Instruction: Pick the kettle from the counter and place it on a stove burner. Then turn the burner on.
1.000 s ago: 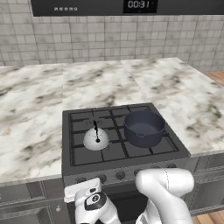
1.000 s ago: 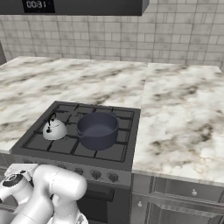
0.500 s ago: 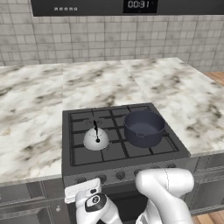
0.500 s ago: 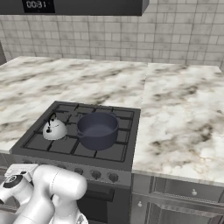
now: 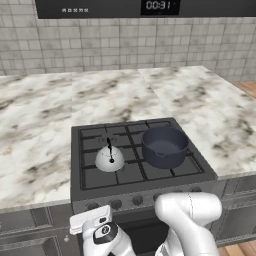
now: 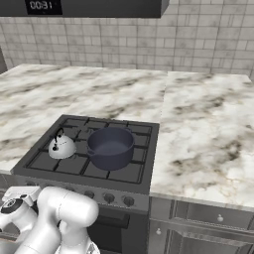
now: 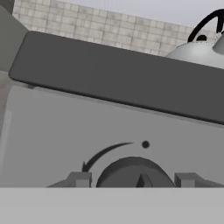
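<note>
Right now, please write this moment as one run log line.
kettle: on stove burner | pot: beside it | gripper: at front knob

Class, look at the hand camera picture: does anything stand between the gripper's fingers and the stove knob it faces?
Nothing visible does. In the hand view the round dark knob sits directly ahead, between the two fingertips, with only the flat grey front panel around it. The kettle already rests on the stove burner, behind the cooktop edge, out of the way.

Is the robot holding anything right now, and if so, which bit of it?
Not the kettle: it sits free on the stove burner. The gripper straddles a stove knob at its sides; whether it is actually gripped cannot be told.
</note>
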Motion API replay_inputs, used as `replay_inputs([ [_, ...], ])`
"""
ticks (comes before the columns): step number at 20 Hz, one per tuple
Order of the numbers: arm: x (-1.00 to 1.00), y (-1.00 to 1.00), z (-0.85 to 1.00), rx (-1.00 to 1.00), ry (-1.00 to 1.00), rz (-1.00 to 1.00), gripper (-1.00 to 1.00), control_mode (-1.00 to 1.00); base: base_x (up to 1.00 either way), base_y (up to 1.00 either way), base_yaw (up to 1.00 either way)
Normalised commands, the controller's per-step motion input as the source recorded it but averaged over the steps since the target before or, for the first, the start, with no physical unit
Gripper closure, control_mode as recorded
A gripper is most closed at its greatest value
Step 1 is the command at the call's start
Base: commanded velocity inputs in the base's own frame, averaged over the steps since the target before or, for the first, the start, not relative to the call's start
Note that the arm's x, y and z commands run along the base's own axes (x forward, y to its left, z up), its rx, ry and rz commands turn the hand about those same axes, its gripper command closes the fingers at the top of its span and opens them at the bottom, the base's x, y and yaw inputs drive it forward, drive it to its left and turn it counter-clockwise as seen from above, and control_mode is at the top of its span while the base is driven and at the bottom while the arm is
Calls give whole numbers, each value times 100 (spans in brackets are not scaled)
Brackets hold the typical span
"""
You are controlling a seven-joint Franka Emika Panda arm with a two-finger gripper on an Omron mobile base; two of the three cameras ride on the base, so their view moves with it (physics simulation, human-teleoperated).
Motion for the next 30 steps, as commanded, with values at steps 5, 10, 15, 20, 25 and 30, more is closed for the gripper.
replay_inputs([
  [5, 1, 31, -2, 0, 1, 0, 100, -100, 0, 0, 0],
  [10, 0, 0, 0, -2, 0, 1, 100, -100, 0, 0, 0],
  [15, 0, 0, 0, -21, 3, 15, 100, -100, 0, 0, 0],
  [20, 0, 0, 0, -26, 2, 21, 100, -100, 0, 0, 0],
  [25, 0, 0, 0, -32, 0, 21, 100, -100, 0, 0, 0],
  [30, 0, 8, 0, -37, 0, 23, 100, -100, 0, 0, 0],
])
